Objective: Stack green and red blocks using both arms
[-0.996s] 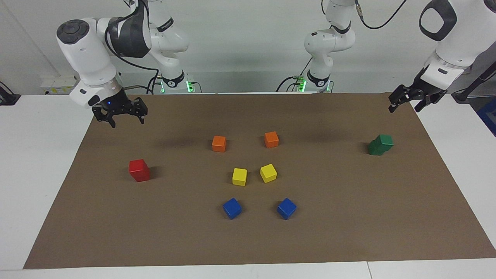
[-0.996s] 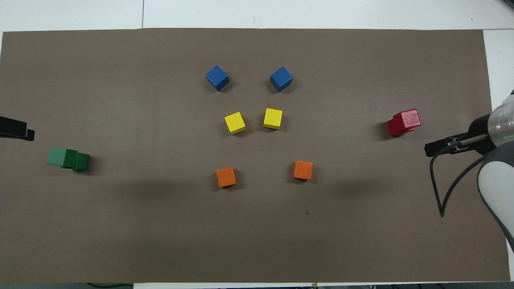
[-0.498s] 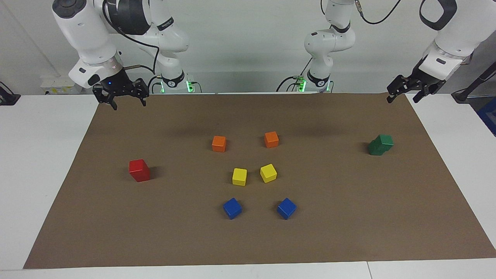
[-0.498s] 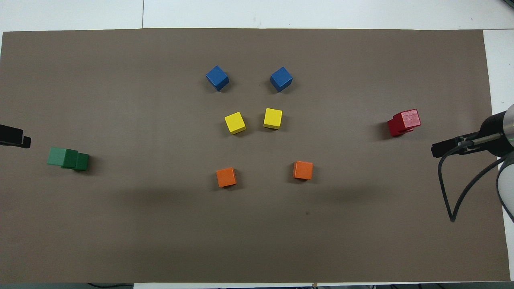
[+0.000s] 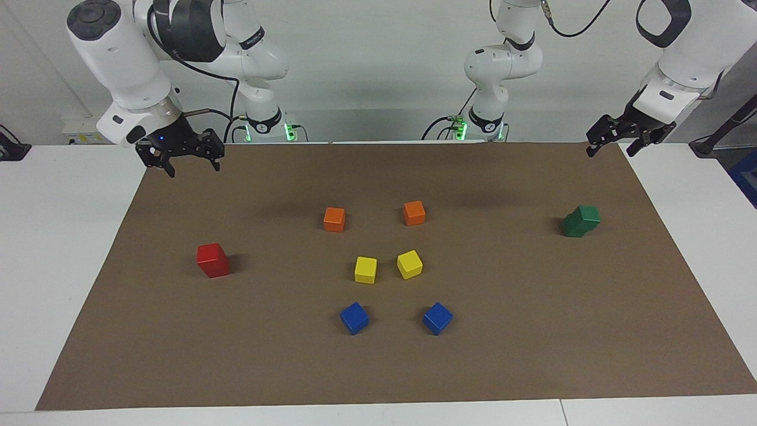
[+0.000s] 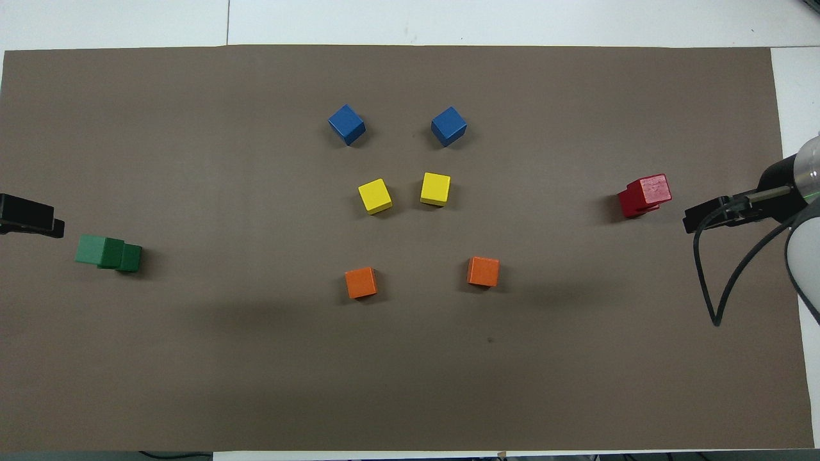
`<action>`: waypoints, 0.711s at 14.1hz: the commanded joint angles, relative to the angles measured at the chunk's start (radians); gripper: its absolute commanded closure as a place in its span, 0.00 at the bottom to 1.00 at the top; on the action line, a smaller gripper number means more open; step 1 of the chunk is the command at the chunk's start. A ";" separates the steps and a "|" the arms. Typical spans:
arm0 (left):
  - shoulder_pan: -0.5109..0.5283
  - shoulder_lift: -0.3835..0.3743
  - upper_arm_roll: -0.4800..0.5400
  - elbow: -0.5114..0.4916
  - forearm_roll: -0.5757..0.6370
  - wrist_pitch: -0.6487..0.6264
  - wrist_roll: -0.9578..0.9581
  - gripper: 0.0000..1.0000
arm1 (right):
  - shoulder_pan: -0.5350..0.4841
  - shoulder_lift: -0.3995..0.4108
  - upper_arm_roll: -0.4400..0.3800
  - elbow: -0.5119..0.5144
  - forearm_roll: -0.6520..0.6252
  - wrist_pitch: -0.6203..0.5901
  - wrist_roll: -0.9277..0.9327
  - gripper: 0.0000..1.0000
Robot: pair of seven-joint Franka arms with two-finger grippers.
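Facing view: red stack [image 5: 212,260] sits toward the right arm's end of the worktop [image 5: 532,331], green stack [image 5: 581,220] toward the left's. Right gripper [image 5: 188,167] and left gripper [image 5: 610,149] hang spread, empty.

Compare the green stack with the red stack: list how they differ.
The green stack is dark green, at the left arm's end of the mat; the red stack is bright red, at the right arm's end. The green stack's top cube sits visibly offset; the red stack's looks nearly aligned. Both are two cubes high, ungripped.

Two green blocks [image 5: 581,220] stand stacked askew at the left arm's end, two red blocks [image 5: 213,260] at the right arm's.
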 commanded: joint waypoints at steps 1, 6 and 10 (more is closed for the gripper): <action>-0.009 -0.005 0.006 0.013 0.018 -0.015 -0.018 0.00 | -0.003 0.005 0.002 0.020 0.004 -0.024 0.021 0.00; -0.006 -0.010 0.006 0.013 0.018 -0.014 -0.016 0.00 | -0.003 0.003 0.001 0.018 0.001 -0.024 0.021 0.00; -0.010 -0.013 0.009 0.011 0.018 -0.012 -0.013 0.00 | -0.003 0.000 0.001 0.011 0.001 -0.021 0.022 0.00</action>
